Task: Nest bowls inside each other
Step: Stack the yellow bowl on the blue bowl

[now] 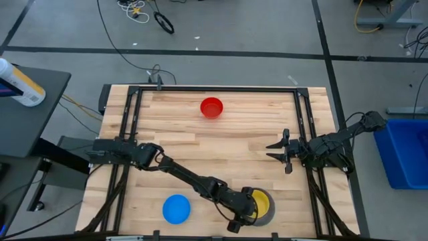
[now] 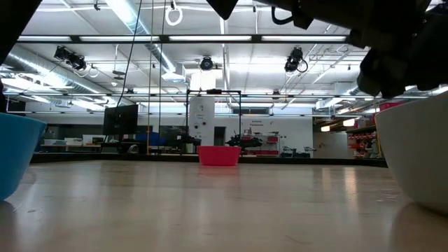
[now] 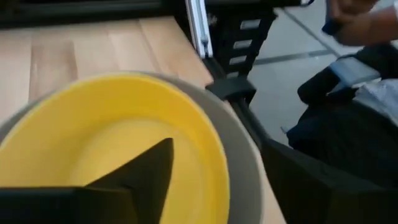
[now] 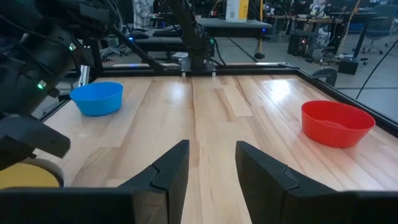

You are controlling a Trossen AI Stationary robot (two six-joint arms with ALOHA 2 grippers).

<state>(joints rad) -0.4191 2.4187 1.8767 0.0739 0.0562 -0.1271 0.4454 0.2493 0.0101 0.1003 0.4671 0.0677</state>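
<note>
With the left gripper (image 1: 246, 215) seemingly parted just over the yellow bowl (image 1: 259, 199) nested in the grey bowl (image 1: 266, 213) at the tabletop's (image 1: 234, 144) near edge, we risk a finger snagging the rim on withdrawal and dragging both.

The bench (image 1: 221, 144) was pale planked wood with a smooth, faintly shiny finish. The yellow bowl (image 3: 118, 130), red bowl (image 4: 336, 122) and light blue bowl (image 4: 97, 98) looked like smooth plastic, slightly glossy.
</note>
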